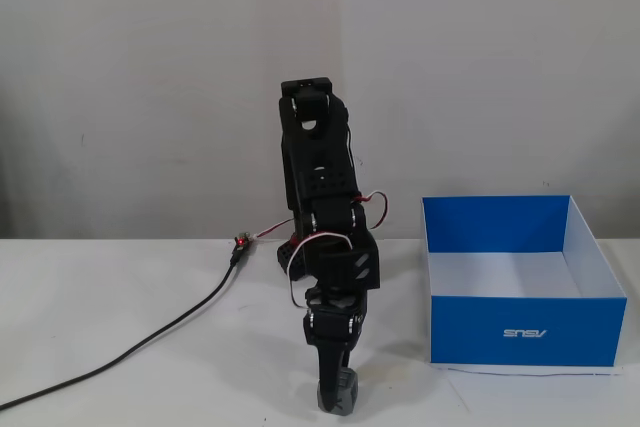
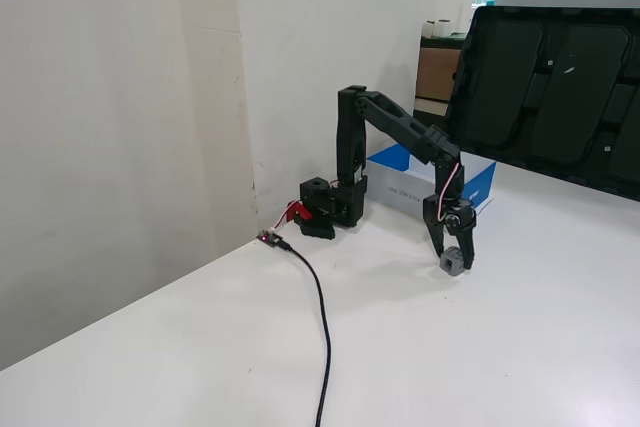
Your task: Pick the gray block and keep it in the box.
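Observation:
The gray block [image 1: 343, 400] sits on the white table near its front edge, mostly covered by the arm in one fixed view. My black gripper [image 1: 335, 393] points straight down over it. The side-on fixed view shows the gripper [image 2: 453, 258] open, one finger on each side of the gray block [image 2: 452, 264], tips low near the table. Whether the fingers touch the block is unclear. The blue box [image 1: 524, 331], white inside, stands open to the right of the arm. In the side-on view the box [image 2: 482, 188] lies behind the arm.
A black cable [image 1: 150, 338] runs from a small connector by the arm's base to the left front edge; it also shows as the cable [image 2: 322, 319]. A large black panel [image 2: 550, 97] leans at the right of the side-on view. A wall stands close behind the arm.

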Controlling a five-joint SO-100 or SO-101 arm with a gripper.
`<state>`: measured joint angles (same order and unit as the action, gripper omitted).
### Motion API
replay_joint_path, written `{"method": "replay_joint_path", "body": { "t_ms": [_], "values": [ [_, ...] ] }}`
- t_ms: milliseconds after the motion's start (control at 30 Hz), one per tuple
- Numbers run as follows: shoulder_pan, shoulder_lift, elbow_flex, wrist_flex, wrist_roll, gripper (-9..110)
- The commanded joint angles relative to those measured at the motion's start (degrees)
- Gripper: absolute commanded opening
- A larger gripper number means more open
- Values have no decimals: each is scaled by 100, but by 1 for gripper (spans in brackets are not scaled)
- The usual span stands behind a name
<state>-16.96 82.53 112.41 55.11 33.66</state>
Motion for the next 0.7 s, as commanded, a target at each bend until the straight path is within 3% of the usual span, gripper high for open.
{"method": "replay_joint_path", "body": {
  "t_ms": [0,300,667],
  "values": [
    [-18,0,-404,-88,70,18],
    [9,105,-448,-97,-9,9],
    [-123,721,-1099,554,-149,7]
  ]
}}
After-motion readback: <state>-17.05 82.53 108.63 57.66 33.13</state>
